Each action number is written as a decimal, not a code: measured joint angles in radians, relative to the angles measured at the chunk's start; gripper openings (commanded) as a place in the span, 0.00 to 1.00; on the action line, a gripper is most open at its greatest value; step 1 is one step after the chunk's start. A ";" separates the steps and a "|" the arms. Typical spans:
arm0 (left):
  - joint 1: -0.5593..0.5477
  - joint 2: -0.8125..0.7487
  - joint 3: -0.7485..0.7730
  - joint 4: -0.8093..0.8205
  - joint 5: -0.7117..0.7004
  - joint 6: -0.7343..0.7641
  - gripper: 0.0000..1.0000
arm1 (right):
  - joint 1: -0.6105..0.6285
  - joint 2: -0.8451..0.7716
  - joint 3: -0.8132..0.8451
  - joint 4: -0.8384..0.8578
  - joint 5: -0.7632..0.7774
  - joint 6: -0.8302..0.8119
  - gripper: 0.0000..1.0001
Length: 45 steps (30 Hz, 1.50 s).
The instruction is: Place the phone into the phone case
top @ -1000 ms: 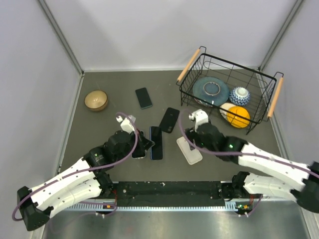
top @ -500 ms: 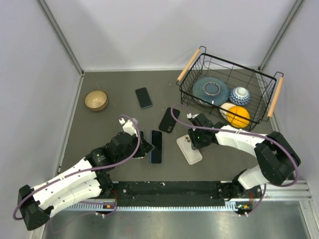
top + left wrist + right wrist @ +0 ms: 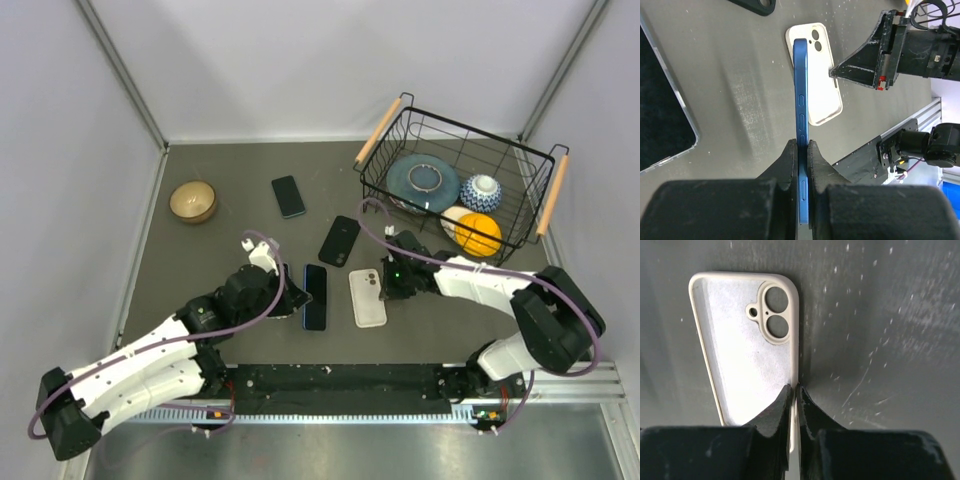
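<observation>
Blue phone (image 3: 801, 115) clamped in left claw (image 3: 802, 146) | white case (image 3: 740, 345) side wall pinched in right claw (image 3: 794, 390)

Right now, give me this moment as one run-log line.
left gripper: shut on slim blue phone | right gripper: shut on white plastic phone case wall | phone: beside case, not yet in

Narrow gap btwn blue phone (image 3: 314, 296) & white case (image 3: 367, 298); black case (image 3: 340, 240) just behind.

phone case (image 3: 740, 355): off-white matt plastic, faintly grainy inside. phone (image 3: 801, 130): blue, smooth satin edge. counter (image 3: 880, 315): dark grey, matt, scuffed, speckled. basket (image 3: 377, 132): black metal wire, wooden handles.
</observation>
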 measured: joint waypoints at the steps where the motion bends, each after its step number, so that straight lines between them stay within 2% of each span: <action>1: 0.000 0.006 -0.006 0.010 0.008 -0.004 0.00 | 0.004 -0.015 -0.018 0.016 -0.001 0.037 0.06; 7: 0.000 0.089 -0.045 0.088 0.075 -0.041 0.00 | 0.058 -0.121 -0.104 0.061 0.001 0.194 0.07; 14: 0.000 0.259 -0.048 0.217 0.178 -0.079 0.00 | 0.105 -0.128 -0.151 0.132 0.013 0.328 0.11; 18: 0.000 0.328 -0.048 0.274 0.219 -0.098 0.00 | 0.122 -0.128 -0.158 0.148 0.019 0.371 0.25; 20: 0.000 0.353 -0.048 0.298 0.224 -0.101 0.00 | 0.124 -0.128 -0.159 0.156 0.024 0.386 0.28; 25: 0.000 0.412 -0.048 0.355 0.217 -0.101 0.00 | 0.125 -0.130 -0.161 0.175 0.033 0.402 0.30; 38: 0.000 0.557 -0.032 0.487 0.198 -0.091 0.00 | 0.126 -0.255 -0.219 0.175 0.101 0.381 0.44; 45: 0.000 0.630 -0.007 0.549 0.216 -0.119 0.00 | 0.126 -0.260 -0.254 0.202 0.094 0.371 0.44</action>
